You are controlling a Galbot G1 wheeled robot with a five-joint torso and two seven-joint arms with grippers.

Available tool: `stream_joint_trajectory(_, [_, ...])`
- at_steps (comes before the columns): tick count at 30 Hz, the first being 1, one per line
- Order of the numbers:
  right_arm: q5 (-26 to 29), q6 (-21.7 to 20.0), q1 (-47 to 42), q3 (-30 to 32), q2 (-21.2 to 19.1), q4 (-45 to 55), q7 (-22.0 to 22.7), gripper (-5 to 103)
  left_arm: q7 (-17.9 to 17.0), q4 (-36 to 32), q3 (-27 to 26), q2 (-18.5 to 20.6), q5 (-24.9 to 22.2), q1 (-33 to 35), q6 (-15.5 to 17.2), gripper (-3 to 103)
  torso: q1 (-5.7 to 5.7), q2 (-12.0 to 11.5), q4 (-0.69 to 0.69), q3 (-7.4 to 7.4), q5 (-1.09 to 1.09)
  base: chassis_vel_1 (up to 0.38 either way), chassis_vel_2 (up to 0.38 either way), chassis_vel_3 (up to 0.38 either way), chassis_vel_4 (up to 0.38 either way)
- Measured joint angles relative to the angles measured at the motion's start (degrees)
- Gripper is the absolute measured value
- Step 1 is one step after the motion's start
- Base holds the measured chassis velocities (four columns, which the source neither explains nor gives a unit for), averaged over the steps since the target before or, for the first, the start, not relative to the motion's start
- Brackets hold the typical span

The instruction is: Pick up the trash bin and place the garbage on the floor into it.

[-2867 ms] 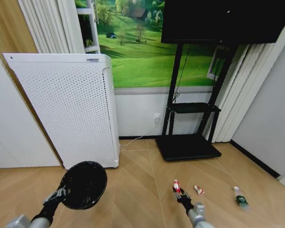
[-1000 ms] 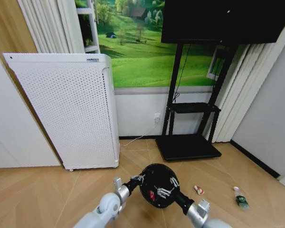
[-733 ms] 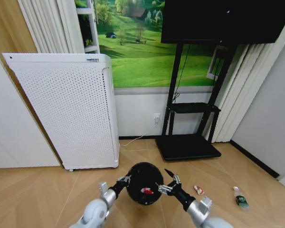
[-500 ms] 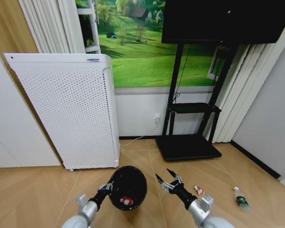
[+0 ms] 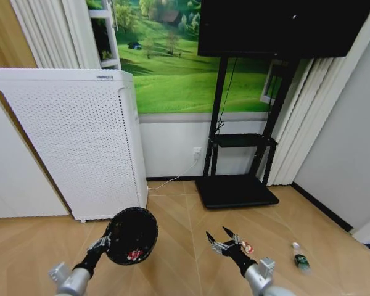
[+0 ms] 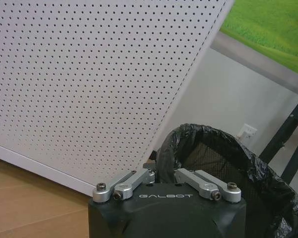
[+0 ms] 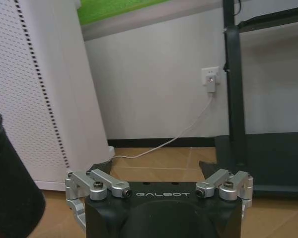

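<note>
Left hand (image 5: 105, 242): pinching the rim of the trash bin (image 5: 133, 235), holding it lifted above the floor (image 5: 172, 246) with its mouth tipped toward the camera. In the left wrist view the fingers (image 6: 134, 181) are closing on the bin's black liner edge.

Right hand (image 5: 221, 242): fingers spread wide, carrying nothing, hovering well above the floor. In the right wrist view both fingertips (image 7: 102, 166) are standing well apart.

Trash bin: black mesh, lined with a black bag, hanging in front of the white perforated appliance (image 5: 74, 142). One red-and-white piece of garbage (image 5: 134, 254) is lying inside it.

Garbage on the floor: a red-and-white wrapper, seen near the right hand in the head view; a small clear bottle with a green label (image 5: 300, 258) lying farther to the robot's right, well apart from the bin.

Surroundings: black screen stand (image 5: 234, 185) against the wall, a wall socket (image 7: 208, 79) with a white cable trailing to the floor.

Step in hand, as judged: one item seems binned, two are remaining, and the empty hand is lining up on the wrapper. The next move is calling for a lowering of the spread fingers around the wrapper, a firm close on it, and a carry over the bin's mouth.
</note>
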Motion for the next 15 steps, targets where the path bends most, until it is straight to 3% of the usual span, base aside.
stream_joint_trajectory(5, [0.4,1.0,4.8,-2.0,-1.2,-6.4,2.0,99,1.5,6.2,-6.0,1.4,-2.5,-3.8,-0.4,6,0.00,0.0,-0.05,0.00,0.04,-0.282,-0.246,0.273,0.264])
stream_joint_trajectory(8, [0.4,0.9,6.7,-3.1,-1.1,-9.0,3.4,100,1.9,8.1,-8.0,2.1,-3.4,-4.3,-0.4,6,0.00,0.0,-0.01,0.01,0.04,-0.245,-0.214,0.232,0.221])
stream_joint_trajectory(10, [0.3,0.7,7.4,-3.5,-1.0,-9.9,4.0,100,2.2,8.7,-8.7,2.4,-3.8,-4.3,-0.4,6,0.00,0.0,-0.01,0.01,0.04,-0.124,-0.171,0.104,0.093])
stream_joint_trajectory(13, [-2.0,-2.9,12.9,-6.7,1.1,-18.8,9.7,100,3.6,10.8,-14.2,2.3,-5.7,-1.9,-0.4,6,0.00,0.0,-0.01,0.00,0.03,-0.024,-0.003,0.006,0.009])
stream_joint_trajectory(15, [-2.3,-3.6,13.7,-7.1,1.3,-20.4,10.5,100,3.7,10.6,-14.7,1.9,-5.7,-1.0,-0.5,6,0.00,0.0,0.01,0.00,0.03,0.062,0.080,-0.033,-0.034])
